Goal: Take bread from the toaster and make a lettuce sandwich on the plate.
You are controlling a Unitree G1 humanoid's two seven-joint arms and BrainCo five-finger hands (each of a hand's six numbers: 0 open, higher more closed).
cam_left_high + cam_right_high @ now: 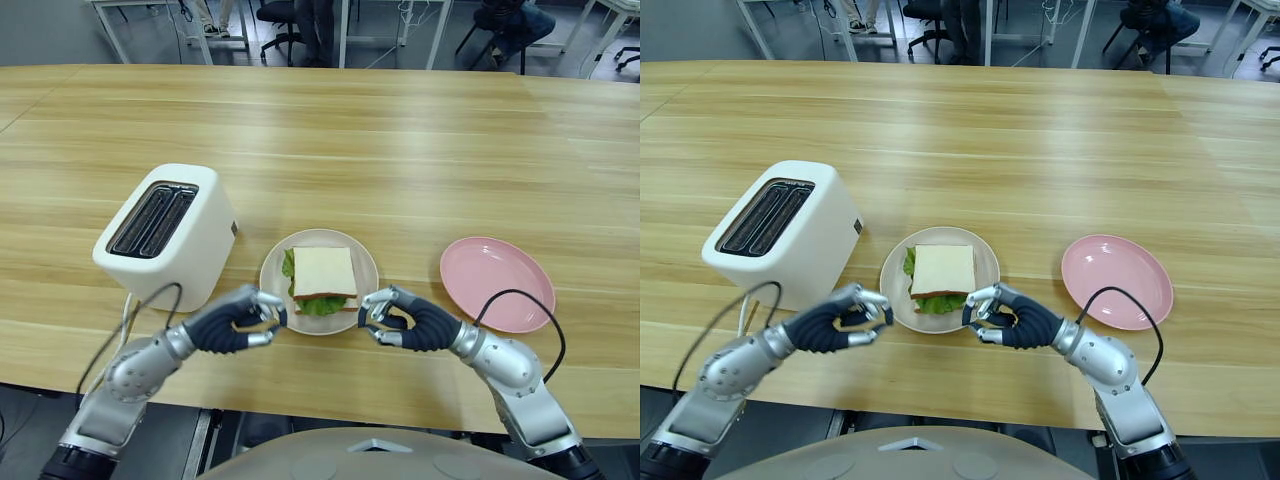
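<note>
Fingers point(268, 298) curled beside plate point(366, 265), sandwich point(323, 272) assembled

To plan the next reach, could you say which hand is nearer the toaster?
Left. The left hand is just front-right of the toaster; the right hand is past the sandwich.

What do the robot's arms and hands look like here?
The left hand and right hand have dark padded bodies and silver metallic fingers. The left forearm and right forearm are silver, with rounded joints. A thin black left cable and right cable loop beside them.
</note>
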